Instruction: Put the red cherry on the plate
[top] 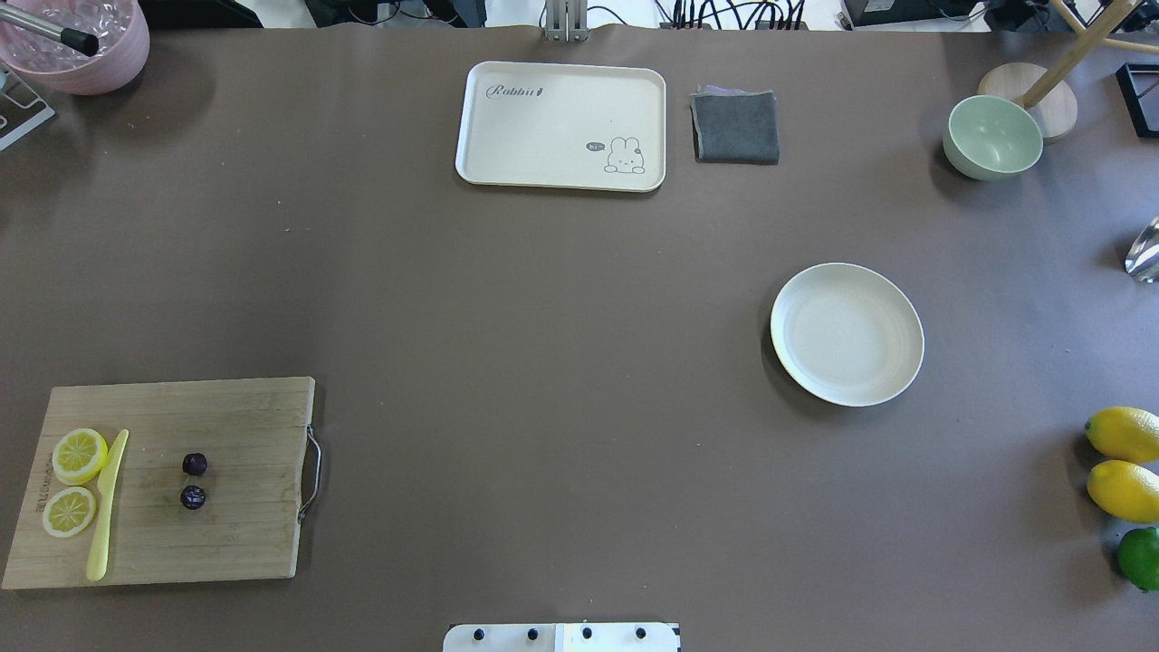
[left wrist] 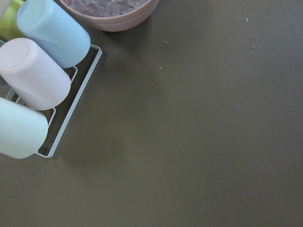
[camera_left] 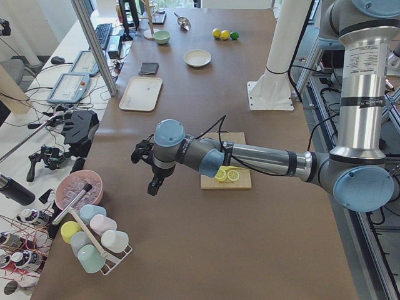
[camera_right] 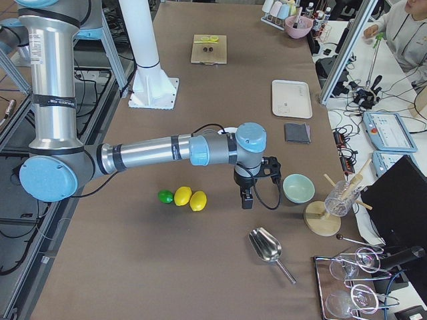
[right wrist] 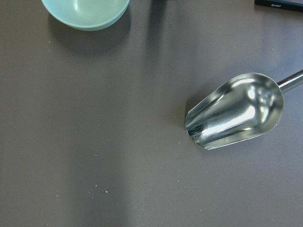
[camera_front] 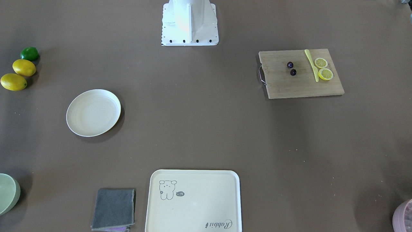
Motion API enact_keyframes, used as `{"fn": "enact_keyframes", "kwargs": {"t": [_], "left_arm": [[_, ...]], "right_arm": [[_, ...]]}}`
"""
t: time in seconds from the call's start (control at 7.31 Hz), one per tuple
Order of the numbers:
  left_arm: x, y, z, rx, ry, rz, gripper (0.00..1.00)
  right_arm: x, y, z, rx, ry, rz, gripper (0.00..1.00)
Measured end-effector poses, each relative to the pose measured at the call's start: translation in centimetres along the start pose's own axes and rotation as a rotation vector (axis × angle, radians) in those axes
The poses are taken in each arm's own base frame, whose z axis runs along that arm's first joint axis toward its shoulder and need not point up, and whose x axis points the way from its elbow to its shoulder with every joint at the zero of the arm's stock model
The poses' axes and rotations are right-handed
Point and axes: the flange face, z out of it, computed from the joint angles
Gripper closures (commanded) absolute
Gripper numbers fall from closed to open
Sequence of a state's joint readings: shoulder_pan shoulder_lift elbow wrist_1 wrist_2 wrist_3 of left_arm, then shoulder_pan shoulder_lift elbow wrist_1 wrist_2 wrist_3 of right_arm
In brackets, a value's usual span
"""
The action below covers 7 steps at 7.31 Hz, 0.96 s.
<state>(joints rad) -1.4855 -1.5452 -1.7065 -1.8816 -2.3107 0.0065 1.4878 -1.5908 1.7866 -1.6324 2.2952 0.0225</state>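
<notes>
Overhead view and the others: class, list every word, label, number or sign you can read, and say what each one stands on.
"Rabbit": script in one corner of the cream tray.
Speech bubble beside the tray's animal drawing: too small to read with confidence.
Marking along the cutting board edge by the lemon slices: blurred, unreadable.
Printed labels on the left arm, seen in the exterior left view: too small to read.

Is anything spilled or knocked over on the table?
No, nothing stands out. The red cherry sits on the cutting board near the lemon slices, and the plate lies flat.
</notes>
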Motion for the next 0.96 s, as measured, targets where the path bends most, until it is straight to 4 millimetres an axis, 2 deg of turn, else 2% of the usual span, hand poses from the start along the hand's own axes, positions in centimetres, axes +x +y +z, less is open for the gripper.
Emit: {"fn": "enact_keyframes", "kwargs": {"t": [0.14,0.68,0.82,0.96], "left_arm": [[-0.5,0.3,0.7,-0.012,0.002,-0.006,0.02],[-1.6,2.1,0.9,-0.037,-0.087,-0.038,0.03],[-1.5,2.2,1.0,-0.044,-0.087,-0.041,0.08],[-1.2,2.4,1.0,-0.047,-0.070,-0.045,0.03]], "right_arm": [[-0.4,0.1,-0.2,0.004,-0.005,-0.008,0.00],[-2.9,-0.5,0.8,-0.015,-0.020,-0.053,0.00],[-3.6,-0.6,1.0,-0.019,-0.025,-0.068,0.01],[-4.5,-0.7,1.0,-0.021,-0.041,-0.081,0.01]]}}
